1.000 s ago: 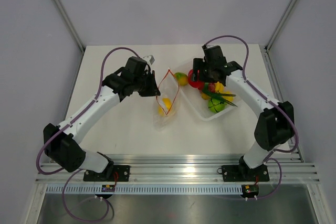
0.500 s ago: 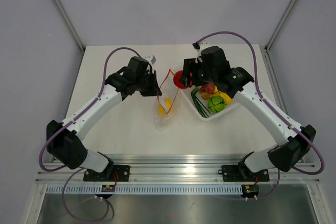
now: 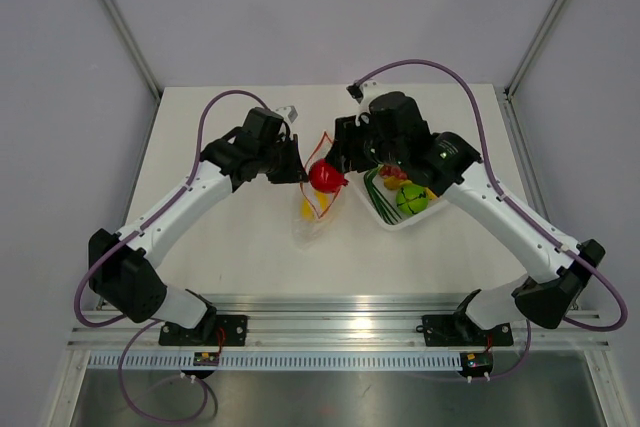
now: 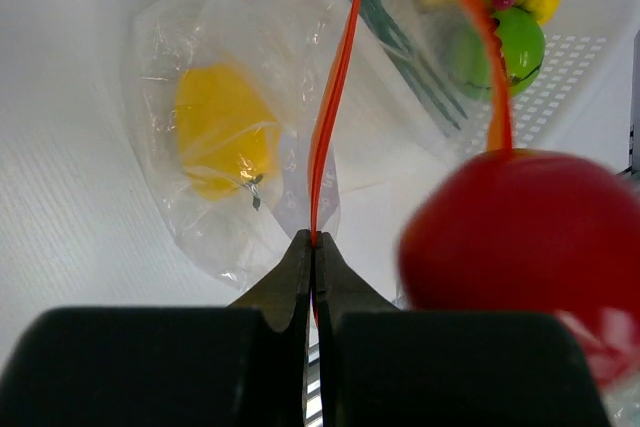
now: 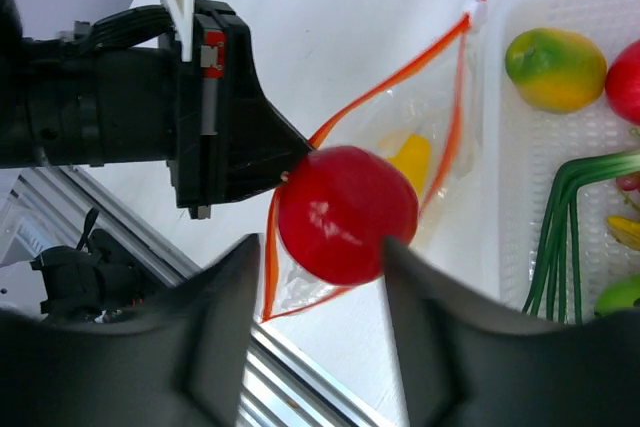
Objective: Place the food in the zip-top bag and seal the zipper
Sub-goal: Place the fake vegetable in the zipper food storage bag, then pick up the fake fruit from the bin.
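Note:
The clear zip-top bag lies mid-table with its mouth held open. My left gripper is shut on the orange-red zipper strip, pinched at its fingertips. A yellow pepper lies inside the bag. My right gripper hangs over the bag mouth with its jaws apart. A red round fruit sits between and just beyond them, with a gap at the left finger. It also shows in the top view and, blurred, in the left wrist view.
The translucent white tray stands right of the bag. It holds a mango, green stalks, a green round fruit, another red fruit and yellow pieces. My left gripper's body is close beside the red fruit.
My right arm has carried the red fruit left from the tray to above the bag mouth. Its jaws now stand apart from the fruit. The left arm has held still on the zipper.

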You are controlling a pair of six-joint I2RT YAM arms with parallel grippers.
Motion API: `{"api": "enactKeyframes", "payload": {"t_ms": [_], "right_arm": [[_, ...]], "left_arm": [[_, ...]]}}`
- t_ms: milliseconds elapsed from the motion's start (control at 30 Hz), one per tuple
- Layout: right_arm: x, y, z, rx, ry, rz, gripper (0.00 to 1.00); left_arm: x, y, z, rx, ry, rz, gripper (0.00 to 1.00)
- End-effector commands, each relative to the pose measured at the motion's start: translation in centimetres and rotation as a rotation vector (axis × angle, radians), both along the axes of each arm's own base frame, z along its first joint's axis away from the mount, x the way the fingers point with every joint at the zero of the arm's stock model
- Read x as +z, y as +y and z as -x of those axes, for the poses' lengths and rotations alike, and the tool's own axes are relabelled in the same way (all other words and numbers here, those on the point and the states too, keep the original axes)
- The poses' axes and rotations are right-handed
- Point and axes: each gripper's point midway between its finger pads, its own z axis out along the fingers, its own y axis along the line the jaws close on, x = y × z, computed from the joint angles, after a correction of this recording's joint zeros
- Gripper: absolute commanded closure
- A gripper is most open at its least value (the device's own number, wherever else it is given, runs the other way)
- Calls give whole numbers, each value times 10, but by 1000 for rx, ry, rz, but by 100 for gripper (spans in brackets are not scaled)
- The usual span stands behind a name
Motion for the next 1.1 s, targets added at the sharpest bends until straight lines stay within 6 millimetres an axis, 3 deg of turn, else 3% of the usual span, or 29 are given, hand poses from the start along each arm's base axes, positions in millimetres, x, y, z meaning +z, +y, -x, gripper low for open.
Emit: {"api": "enactKeyframes", "payload": {"t_ms": [0,233,333,533,667,867,933,1067], "right_arm": [[13,14,-1,19,-21,-41,53],[-38,20,-12,-10,50,23,53],[-48,22,-13,-17,68,26,53],[-45,15,-15,-48,49,34,52],[-37,-3,-24,-129,-4,63,46],[-34,-43,-45,-272,-32,95,21],[-29,-53,-51,-310,-44,72,18],[-43,-76,-67,-373,-11,74,15]], "left_arm": [[17,-3,-2,-2,-47,54,100],[27,-6,2,-21,-68,82,100],[26,-6,2,-20,-63,81,100],[26,-4,2,-16,-63,76,100],[30,-1,2,-8,-74,63,100],[33,12,-1,26,-95,4,100],[34,15,-1,34,-100,-9,100],[43,23,-3,56,-121,-39,100]]}}
